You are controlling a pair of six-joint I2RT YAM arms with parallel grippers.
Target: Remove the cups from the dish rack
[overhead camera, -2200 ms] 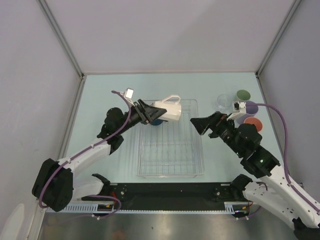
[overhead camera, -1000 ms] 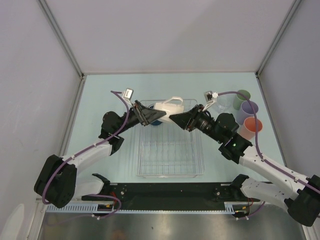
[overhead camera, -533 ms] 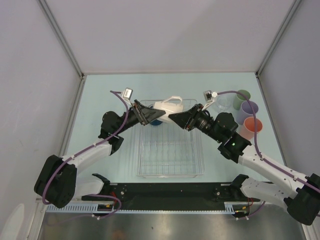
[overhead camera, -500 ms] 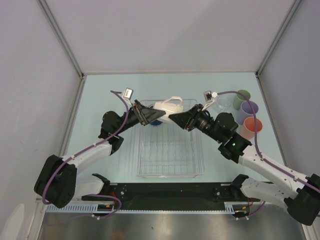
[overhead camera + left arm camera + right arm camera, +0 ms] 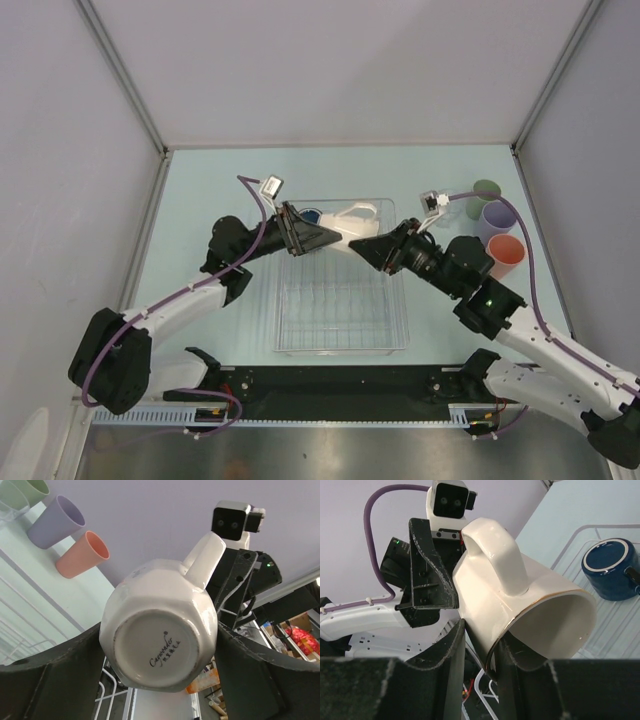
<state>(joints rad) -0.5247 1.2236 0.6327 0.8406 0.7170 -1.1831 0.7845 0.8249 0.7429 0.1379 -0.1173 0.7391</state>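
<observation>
A cream-white mug (image 5: 355, 217) hangs on its side above the far end of the dish rack (image 5: 342, 348). My left gripper (image 5: 335, 238) holds the mug's base (image 5: 160, 640) between both fingers. My right gripper (image 5: 480, 635) is shut on the mug's rim (image 5: 520, 600), one finger inside and one outside. The mug's handle points up. A dark blue mug (image 5: 310, 214) lies in the rack's far left corner and shows again in the right wrist view (image 5: 610, 570).
On the table right of the rack stand a green tumbler (image 5: 487, 190), a lavender tumbler (image 5: 498, 216), a salmon-orange tumbler (image 5: 506, 250) and a clear glass (image 5: 452, 205). The rack's wire grid (image 5: 107, 700) lies below the mug. Enclosure walls stand on three sides.
The right gripper has shifted a little to the left over the rack. The dark blue mug, partly covered before, now shows behind the left gripper.
</observation>
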